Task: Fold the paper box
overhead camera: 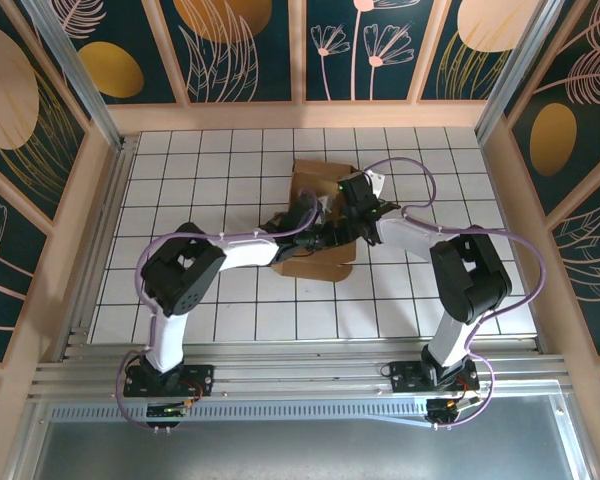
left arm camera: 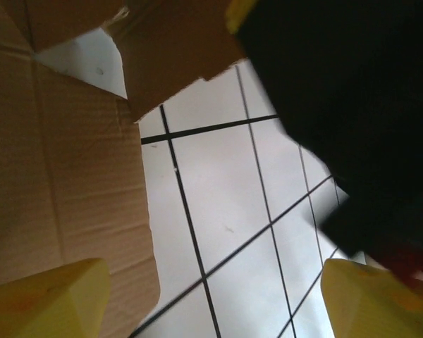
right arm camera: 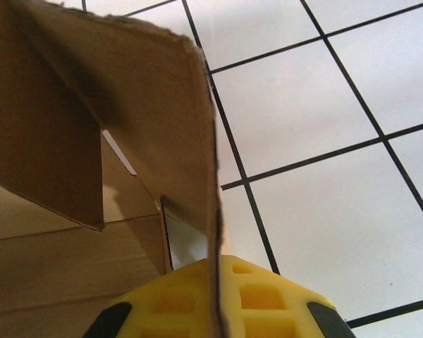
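cardboard — the paper box [overhead camera: 318,264] — lies on the tiled table [overhead camera: 230,160], partly hidden under both arms. right gripper [right arm camera: 215,303] is clenched on the box's upright wall, seen edge-on. left gripper [left arm camera: 211,303] hovers beside the box's flap, fingers spread, grasping nothing — a dark blur right of the flap is unreadable.

- paper box [overhead camera: 315,265]: plain brown, unprinted
- table [overhead camera: 230,170]: white tiles, black grid lines
- left fingertips [left arm camera: 49,299]: yellow
- arms [overhead camera: 250,248]: white links, black joints
- walls [overhead camera: 250,50]: dark teal, gold discs, pink plant outlines

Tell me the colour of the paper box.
Plain unprinted brown; the paper box shows best in the right wrist view.
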{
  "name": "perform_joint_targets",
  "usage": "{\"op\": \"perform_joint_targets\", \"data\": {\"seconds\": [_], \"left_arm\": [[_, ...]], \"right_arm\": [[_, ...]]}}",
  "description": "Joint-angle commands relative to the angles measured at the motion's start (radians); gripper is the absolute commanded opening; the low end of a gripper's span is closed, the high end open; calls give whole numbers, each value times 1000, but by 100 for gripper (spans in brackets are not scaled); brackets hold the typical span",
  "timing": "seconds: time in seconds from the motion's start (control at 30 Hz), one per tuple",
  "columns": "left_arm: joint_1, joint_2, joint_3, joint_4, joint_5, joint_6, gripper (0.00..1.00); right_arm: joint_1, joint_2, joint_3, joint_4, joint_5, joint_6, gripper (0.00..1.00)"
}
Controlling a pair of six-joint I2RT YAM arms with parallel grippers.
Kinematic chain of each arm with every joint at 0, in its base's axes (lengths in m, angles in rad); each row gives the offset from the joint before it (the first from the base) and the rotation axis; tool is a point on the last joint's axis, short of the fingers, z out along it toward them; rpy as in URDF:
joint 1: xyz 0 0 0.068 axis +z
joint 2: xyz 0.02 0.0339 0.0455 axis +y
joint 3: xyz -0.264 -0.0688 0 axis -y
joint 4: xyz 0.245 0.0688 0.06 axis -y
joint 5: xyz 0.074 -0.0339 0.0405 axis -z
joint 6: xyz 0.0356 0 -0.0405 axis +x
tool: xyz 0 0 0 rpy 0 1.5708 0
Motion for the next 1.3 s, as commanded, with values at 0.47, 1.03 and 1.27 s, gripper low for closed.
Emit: {"op": "perform_joint_targets", "data": {"seconds": [0.47, 1.03, 1.27], "left_arm": [[208, -451, -142, -260, -290, 4, 73], [401, 50, 469, -525, 104, 186, 81], [408, 73, 379, -380, 191, 102, 70]], "right_arm": [[11, -28, -18, 23, 73, -41, 4], [39, -12, -13, 34, 45, -57, 4], [38, -12, -9, 38, -23, -56, 4]]}}
